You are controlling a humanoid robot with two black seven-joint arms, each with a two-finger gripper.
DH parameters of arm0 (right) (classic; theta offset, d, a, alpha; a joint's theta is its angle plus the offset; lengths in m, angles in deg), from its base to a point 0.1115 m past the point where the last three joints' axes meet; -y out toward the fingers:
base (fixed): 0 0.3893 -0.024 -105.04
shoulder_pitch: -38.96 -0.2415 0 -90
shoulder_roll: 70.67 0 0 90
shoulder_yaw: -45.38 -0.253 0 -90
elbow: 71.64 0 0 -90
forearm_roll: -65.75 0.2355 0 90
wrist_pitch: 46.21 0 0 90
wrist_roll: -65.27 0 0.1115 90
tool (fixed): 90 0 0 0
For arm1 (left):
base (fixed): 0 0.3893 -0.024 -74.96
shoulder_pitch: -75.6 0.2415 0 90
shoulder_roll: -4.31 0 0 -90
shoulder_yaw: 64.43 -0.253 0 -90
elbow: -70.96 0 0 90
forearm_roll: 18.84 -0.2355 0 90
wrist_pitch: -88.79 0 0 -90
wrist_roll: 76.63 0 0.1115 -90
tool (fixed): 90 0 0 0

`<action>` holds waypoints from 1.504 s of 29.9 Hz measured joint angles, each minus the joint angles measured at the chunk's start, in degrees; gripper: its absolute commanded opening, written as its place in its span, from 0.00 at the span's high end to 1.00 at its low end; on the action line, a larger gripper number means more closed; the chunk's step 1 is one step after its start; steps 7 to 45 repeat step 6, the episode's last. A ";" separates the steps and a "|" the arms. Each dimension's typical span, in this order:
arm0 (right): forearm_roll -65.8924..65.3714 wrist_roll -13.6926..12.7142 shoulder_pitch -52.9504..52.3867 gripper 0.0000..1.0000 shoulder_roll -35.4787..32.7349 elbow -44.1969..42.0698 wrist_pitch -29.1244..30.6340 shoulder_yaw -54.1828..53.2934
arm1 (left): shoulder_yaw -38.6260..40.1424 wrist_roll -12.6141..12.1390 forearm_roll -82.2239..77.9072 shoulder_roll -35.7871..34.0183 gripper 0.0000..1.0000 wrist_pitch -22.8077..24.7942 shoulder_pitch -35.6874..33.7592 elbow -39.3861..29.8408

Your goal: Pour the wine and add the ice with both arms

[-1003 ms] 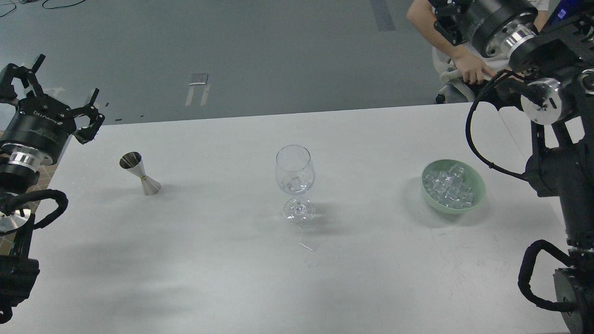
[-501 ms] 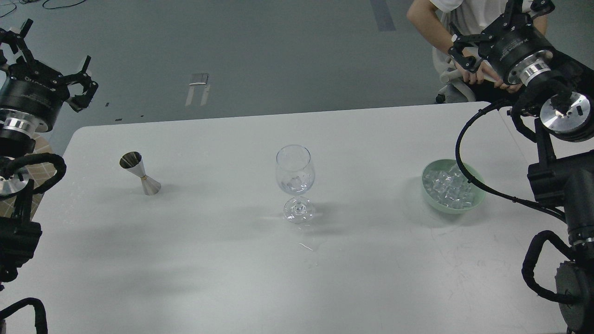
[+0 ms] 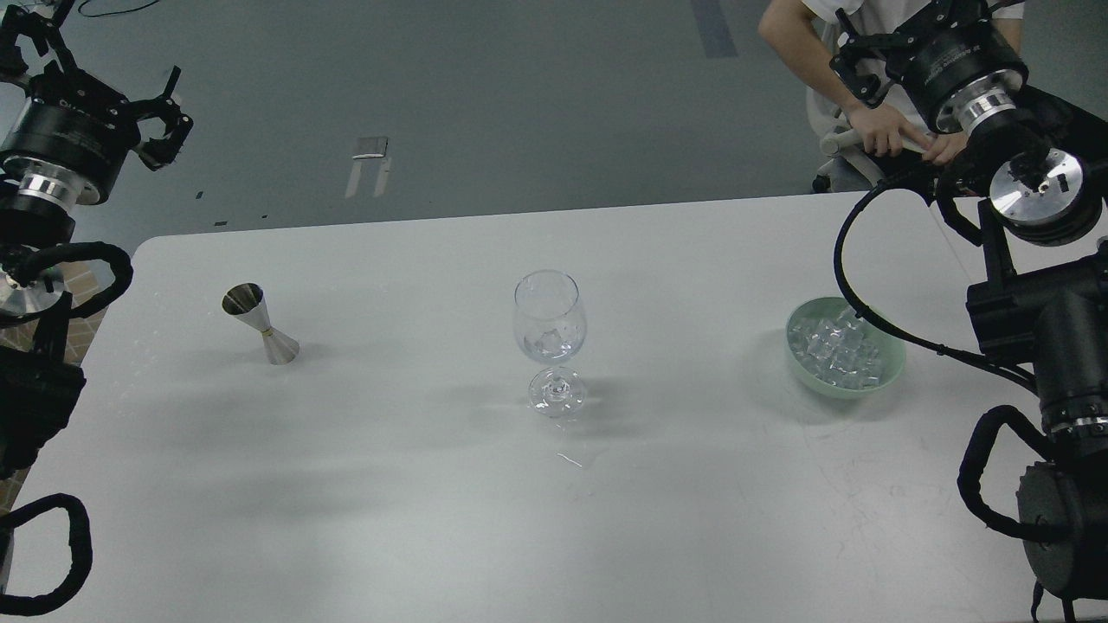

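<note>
1. Left gripper [image 3: 108, 65]: raised off the table's far-left corner, above the floor beyond the edge. Its jaws stand apart and hold nothing.
2. Jigger [image 3: 261, 324]: a steel double cone standing upright on the table [image 3: 389, 484] at the left, a little tilted in this view, mouth up. It lies below and to the right of the left gripper, well apart from it. Whether it holds any wine cannot be told.
3. Glass [image 3: 550, 333]: upright at the table's middle on its foot. One or two ice cubes [image 3: 547, 343] lie in the bowl's bottom; any wine around them is too clear to make out. A small wet smear [image 3: 570, 459] lies on the table just in front of the foot.
4. Bowl [image 3: 894, 346]: pale green, on the right, heaped with ice [image 3: 838, 355]. It lies below the right gripper and somewhat left of it, well apart.
5. Right gripper [image 3: 900, 39]: lifted past the far-right edge of the table, in front of a seated person [image 3: 853, 52]. Its jaws look apart and empty.
6. Judgement: with ice already in the glass and both arms pulled clear, the task looks near done or between steps. Any further pour falls to the left arm, since the jigger sits on its side; more ice falls to the right, nearer the bowl.
</note>
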 measured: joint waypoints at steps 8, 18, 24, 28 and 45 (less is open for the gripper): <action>-0.05 0.61 0.00 0.00 1.67 -0.14 0.83 -0.03 | -3.08 1.29 0.15 0.36 0.02 -0.47 0.18 0.16; -0.05 0.61 0.00 0.00 1.67 -0.14 0.83 -0.03 | -3.08 1.29 0.15 0.36 0.02 -0.47 0.18 0.16; -0.05 0.61 0.00 0.00 1.67 -0.14 0.83 -0.03 | -3.08 1.29 0.15 0.36 0.02 -0.47 0.18 0.16; -0.05 0.61 0.00 0.00 1.67 -0.14 0.83 -0.03 | -3.08 1.29 0.15 0.36 0.02 -0.47 0.18 0.16; -0.05 0.61 0.00 0.00 1.67 -0.14 0.83 -0.03 | -3.08 1.29 0.15 0.36 0.02 -0.47 0.18 0.16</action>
